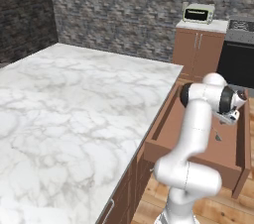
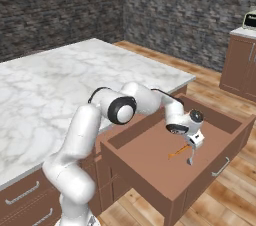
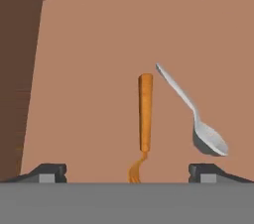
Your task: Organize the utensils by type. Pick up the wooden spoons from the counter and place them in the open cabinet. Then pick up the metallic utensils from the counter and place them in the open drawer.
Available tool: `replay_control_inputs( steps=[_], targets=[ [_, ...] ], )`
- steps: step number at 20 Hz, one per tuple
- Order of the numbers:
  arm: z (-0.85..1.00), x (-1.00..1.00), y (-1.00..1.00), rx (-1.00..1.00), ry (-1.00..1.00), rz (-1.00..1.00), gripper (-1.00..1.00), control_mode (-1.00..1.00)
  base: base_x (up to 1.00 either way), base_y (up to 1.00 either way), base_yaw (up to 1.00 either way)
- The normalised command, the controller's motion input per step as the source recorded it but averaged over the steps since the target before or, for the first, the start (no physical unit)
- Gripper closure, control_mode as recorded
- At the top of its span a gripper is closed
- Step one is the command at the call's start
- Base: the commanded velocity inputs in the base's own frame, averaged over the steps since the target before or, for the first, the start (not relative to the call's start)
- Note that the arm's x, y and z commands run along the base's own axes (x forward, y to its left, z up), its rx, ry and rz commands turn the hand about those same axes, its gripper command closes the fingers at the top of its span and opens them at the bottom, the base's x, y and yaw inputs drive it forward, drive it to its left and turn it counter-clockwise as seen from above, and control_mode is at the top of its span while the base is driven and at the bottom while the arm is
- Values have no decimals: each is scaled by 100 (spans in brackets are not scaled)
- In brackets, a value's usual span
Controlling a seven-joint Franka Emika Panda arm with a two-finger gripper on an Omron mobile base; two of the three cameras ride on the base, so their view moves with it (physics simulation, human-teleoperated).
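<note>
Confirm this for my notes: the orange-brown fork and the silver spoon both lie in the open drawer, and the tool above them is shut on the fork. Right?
Not quite. The tool is open, its tips wide apart on either side of the fork, gripping nothing; the hand view shows this. The fork and the silver spoon do both lie in the open drawer.

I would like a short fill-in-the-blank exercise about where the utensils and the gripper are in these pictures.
1. The orange-brown fork lies on the bottom of the open ____.
2. Beside the fork lies a silvery ____.
3. The gripper hangs above the fork with its jaws ____.

Missing words: drawer; spoon; open
</note>
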Motion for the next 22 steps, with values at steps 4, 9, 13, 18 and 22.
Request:
replay_control_inputs(
  steps=[4,9,13,18,22],
  targets=[
    [76,-76,78,-25,1,-1,-100,-100,0,0,0],
    [56,-73,71,-41,4,-1,-100,-100,0,0,0],
    [68,-58,46,-31,1,-1,-100,-100,0,0,0],
    [96,-26,9,-19,11,3,-100,-100,0,0,0],
    [100,-16,0,-11,17,12,-100,-100,0,0,0]
  ],
)
